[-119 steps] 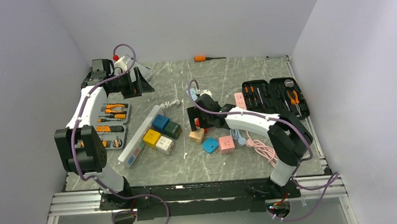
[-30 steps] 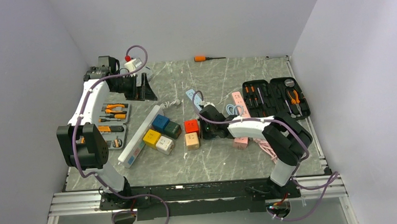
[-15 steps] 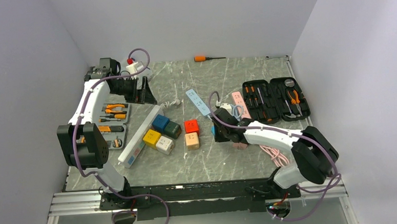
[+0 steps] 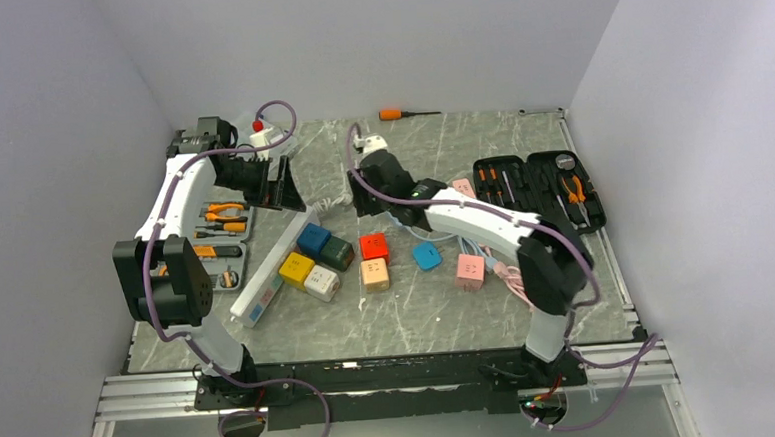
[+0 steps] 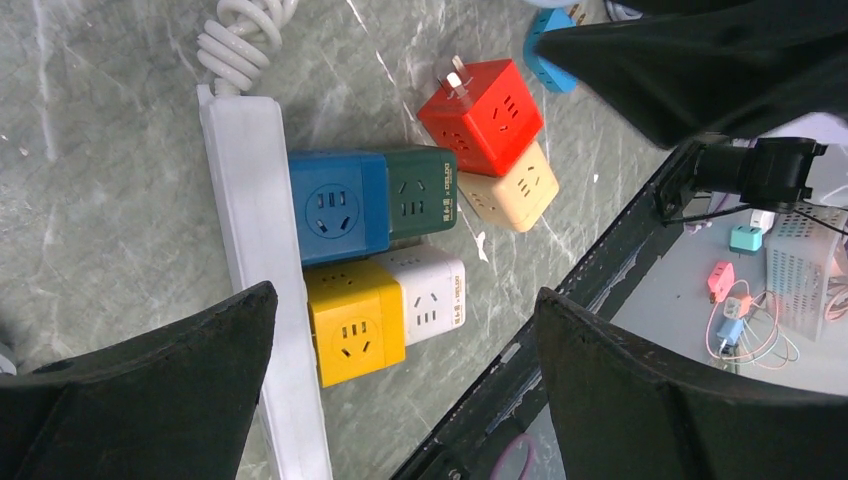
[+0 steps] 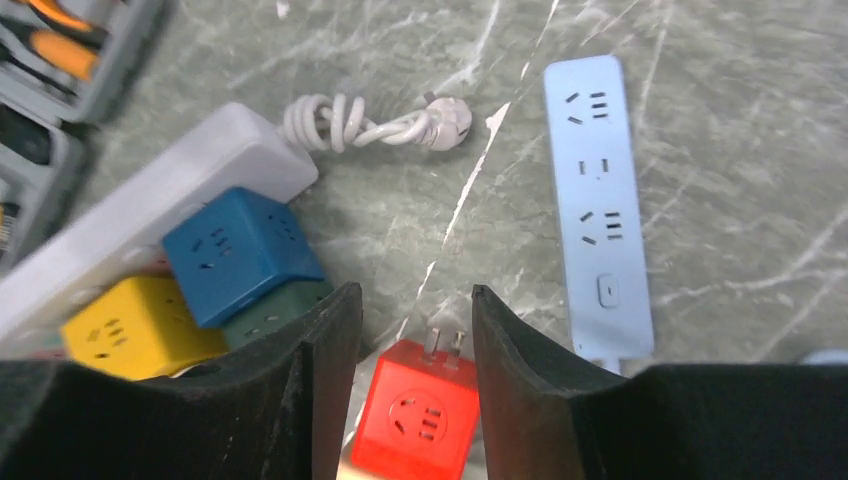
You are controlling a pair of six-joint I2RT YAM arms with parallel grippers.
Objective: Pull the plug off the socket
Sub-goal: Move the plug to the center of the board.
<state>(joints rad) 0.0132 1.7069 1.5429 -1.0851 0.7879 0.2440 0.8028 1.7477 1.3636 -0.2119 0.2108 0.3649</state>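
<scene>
Red cube plug [image 6: 415, 420]: loose on the marble table [image 4: 408, 308], prongs bare, touching the tan cube [image 4: 373, 273]; unmoved since a second ago.
Right gripper [image 6: 415, 300]: has swung from beside the pink cube [image 4: 469, 267] to the far middle; fingers partly parted, holding nothing, red cube below and between them in the wrist view.
Left gripper [image 5: 405, 300]: spread wide, empty, above the white power strip [image 5: 255, 220]; barely shifted.
Cubes on strip: blue cube [image 5: 335, 205] and yellow cube [image 5: 355, 325] against the strip; green cube [image 5: 425, 195] and white cube [image 5: 430, 295] on their outer sides.
Obstruction: right arm [image 4: 484, 223] hides the light-blue strip [image 6: 598, 220] from overhead.
Surroundings: blue adapter [image 4: 426, 256], now uncovered; black tool case [image 4: 537, 191].
</scene>
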